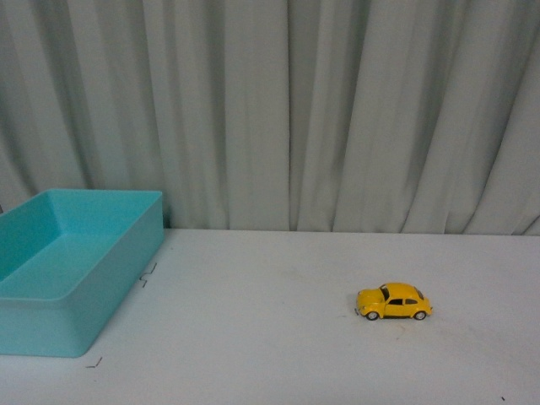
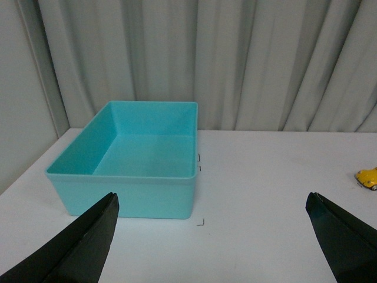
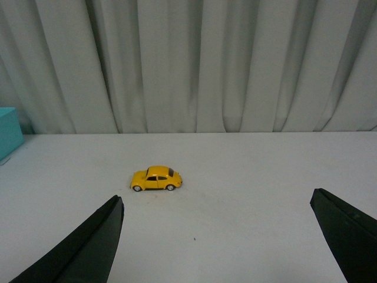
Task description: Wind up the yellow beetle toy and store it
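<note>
The yellow beetle toy [image 1: 394, 302] stands on its wheels on the white table, right of the middle, side-on with its nose to the left. It shows in the right wrist view [image 3: 156, 178] ahead of my right gripper [image 3: 217, 203], which is open and empty, well short of the car. My left gripper [image 2: 212, 203] is open and empty, just short of the teal bin [image 2: 123, 196]; the car's nose shows at the edge of that view [image 2: 367, 177]. Neither arm shows in the front view.
The open teal bin [image 1: 52, 325] stands empty at the table's left side. Small dark marks [image 1: 148, 274] lie on the table by its corner. A grey pleated curtain [image 1: 337, 110] hangs behind the table's far edge.
</note>
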Robot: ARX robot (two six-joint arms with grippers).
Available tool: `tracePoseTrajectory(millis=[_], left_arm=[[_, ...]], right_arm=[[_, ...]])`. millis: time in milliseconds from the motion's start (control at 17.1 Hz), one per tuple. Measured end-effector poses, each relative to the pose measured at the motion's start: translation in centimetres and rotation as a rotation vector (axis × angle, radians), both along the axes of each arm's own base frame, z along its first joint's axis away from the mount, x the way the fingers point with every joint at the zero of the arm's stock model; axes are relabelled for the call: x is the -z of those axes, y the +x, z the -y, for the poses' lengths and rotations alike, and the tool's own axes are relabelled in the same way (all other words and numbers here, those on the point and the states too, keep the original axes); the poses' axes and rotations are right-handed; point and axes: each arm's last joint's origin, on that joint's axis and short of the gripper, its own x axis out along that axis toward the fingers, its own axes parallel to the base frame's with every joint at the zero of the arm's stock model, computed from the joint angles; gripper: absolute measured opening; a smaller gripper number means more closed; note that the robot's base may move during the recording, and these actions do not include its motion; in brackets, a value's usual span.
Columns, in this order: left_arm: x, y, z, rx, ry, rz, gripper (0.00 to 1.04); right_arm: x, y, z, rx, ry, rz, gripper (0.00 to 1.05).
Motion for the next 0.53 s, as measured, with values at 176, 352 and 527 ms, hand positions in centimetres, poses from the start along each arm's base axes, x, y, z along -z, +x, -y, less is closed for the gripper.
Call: tracePoseTrajectory(millis=[176, 352, 527], left_arm=[[0.00, 0.00, 0.00, 0.000, 0.000, 0.000, 0.98], [0.00, 0.00, 0.00, 0.000, 0.000, 0.000, 0.98], [0.01, 0.00, 0.00, 0.000, 0.000, 0.000, 0.98]], right_arm=[[0.00, 0.00, 0.00, 0.000, 0.000, 0.000, 0.98], [0.00, 0.00, 0.00, 0.000, 0.000, 0.000, 0.98], [0.00, 0.00, 0.00, 0.000, 0.000, 0.000, 0.98]])
